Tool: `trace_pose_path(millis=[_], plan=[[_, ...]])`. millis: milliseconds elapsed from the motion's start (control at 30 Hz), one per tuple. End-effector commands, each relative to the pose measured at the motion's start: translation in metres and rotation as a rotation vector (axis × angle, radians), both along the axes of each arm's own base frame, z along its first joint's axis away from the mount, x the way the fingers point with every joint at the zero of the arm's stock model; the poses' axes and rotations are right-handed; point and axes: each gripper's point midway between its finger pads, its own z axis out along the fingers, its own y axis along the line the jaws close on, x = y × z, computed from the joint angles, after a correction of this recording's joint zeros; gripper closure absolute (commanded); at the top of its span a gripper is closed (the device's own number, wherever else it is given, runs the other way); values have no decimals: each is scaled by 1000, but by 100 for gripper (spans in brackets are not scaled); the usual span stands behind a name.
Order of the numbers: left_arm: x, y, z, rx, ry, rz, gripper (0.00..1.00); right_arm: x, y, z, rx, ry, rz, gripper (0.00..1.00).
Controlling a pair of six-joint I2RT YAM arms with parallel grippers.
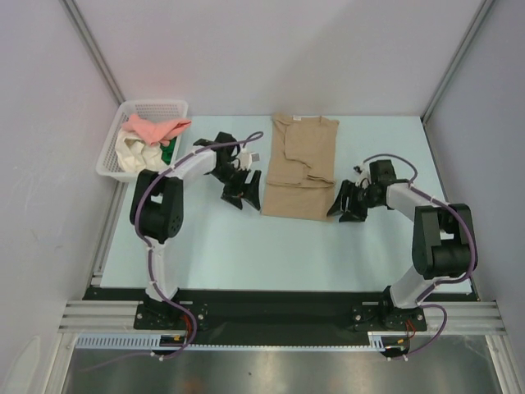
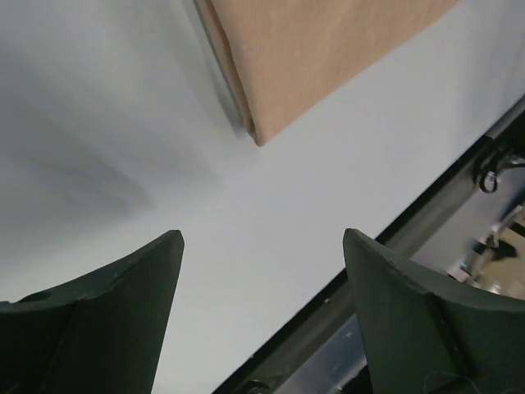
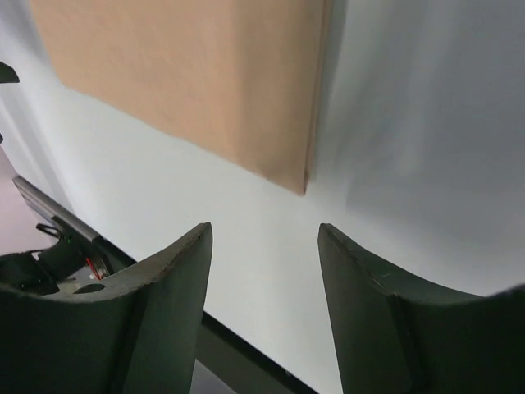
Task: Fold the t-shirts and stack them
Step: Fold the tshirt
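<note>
Shirts (image 1: 150, 131) heaped in the basket (image 1: 156, 107) overlap, green one (image 1: 168, 153) barely visible.

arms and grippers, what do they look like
The left arm and right arm have white links and bulky black joints, with a purple cable running along each. The fingers are dark, matte wedges with curved inner edges.

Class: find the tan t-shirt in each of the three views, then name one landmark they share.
Top external: tan t-shirt lies mid-table, toward the back.
Left wrist: top edge, right of centre, one corner pointing down.
Right wrist: upper left, its corner near centre.
Shared landmark: the pale table under it.
</note>
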Motion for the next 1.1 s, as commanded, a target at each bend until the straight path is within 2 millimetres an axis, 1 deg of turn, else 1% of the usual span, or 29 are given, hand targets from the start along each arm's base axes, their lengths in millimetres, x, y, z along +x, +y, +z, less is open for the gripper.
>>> trace_pose_path(millis=[0,67,133,167,200,233,333,500,633,700,833,900,1067], plan=[[-23,-20,-3,-120,148,22,16,-12,9,-2,42,25,12,40],[-23,-26,-6,-151,181,31,16,-10,8,-5,34,19,8,39],[-16,-30,-12,-155,181,41,17,-7,7,-10,32,15,-1,40],[-10,-32,-11,-156,171,47,18,-6,7,-11,32,15,-7,41],[-9,-33,-14,-153,175,45,19,-3,8,-12,32,10,-8,41],[-8,-33,-19,-146,184,46,20,-2,9,-13,32,7,-5,42],[-6,-32,-27,-125,187,47,20,0,10,-17,34,15,-3,43],[-1,-31,-34,-106,180,55,21,5,10,-26,21,29,-8,41],[-2,-32,-37,-111,198,48,24,8,11,-29,24,39,-8,44],[-4,-31,-41,-104,210,47,29,9,12,-32,26,49,-4,46],[-4,-31,-45,-98,212,49,36,12,14,-34,27,52,0,50],[-2,-32,-47,-95,210,53,38,12,15,-35,30,57,-1,51],[7,-35,-51,-82,185,43,38,10,17,-38,28,70,3,53]])
